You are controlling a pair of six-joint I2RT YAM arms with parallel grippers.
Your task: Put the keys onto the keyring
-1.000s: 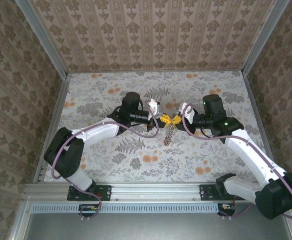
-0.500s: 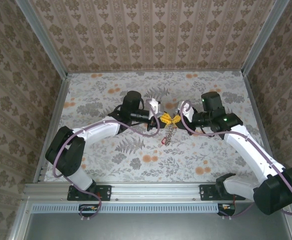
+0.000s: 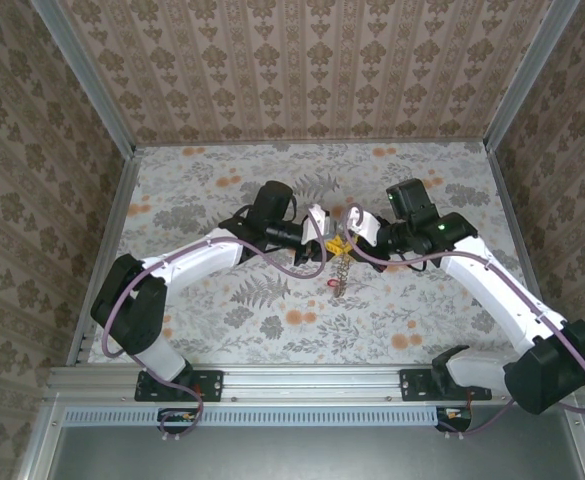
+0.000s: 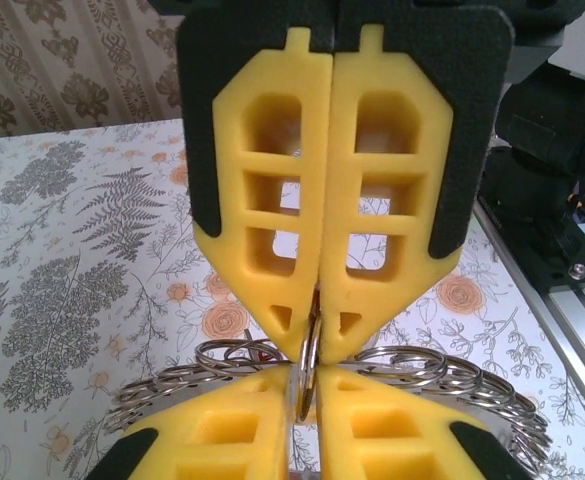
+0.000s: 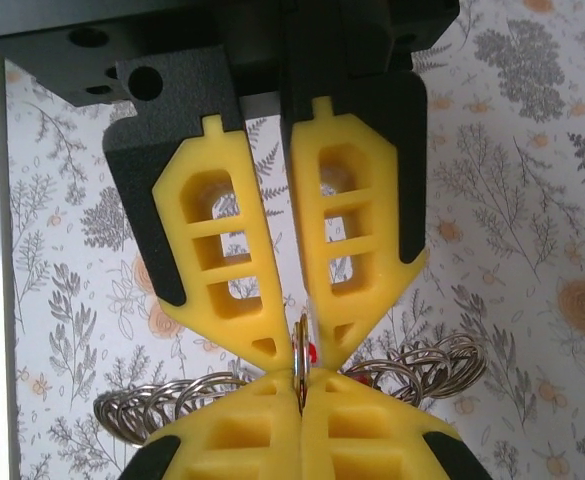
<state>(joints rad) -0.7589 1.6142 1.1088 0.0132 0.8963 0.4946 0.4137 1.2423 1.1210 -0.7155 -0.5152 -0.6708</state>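
Left pincer (image 4: 315,332) closing on edge-on keyring (image 4: 422,368) link; right pincer (image 5: 302,348) clamped on same link from opposite side, tips touching. Rest of loop hanging below, equally near both.

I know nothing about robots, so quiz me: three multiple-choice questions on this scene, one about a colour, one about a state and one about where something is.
1. What colour are the fingers of the left gripper? A) blue B) yellow C) white
2. How does the right gripper stand? A) wide open B) shut on nothing C) shut on a link of the keyring
3. Where is the keyring? A) hanging between the two grippers' meeting tips B) lying far off to the left C) lying far off to the right

Answers:
1 B: both wrist views show yellow fingers.
2 C: its fingertips pinch a thin metal ring.
3 A: in the top view the chain dangles from the tips.
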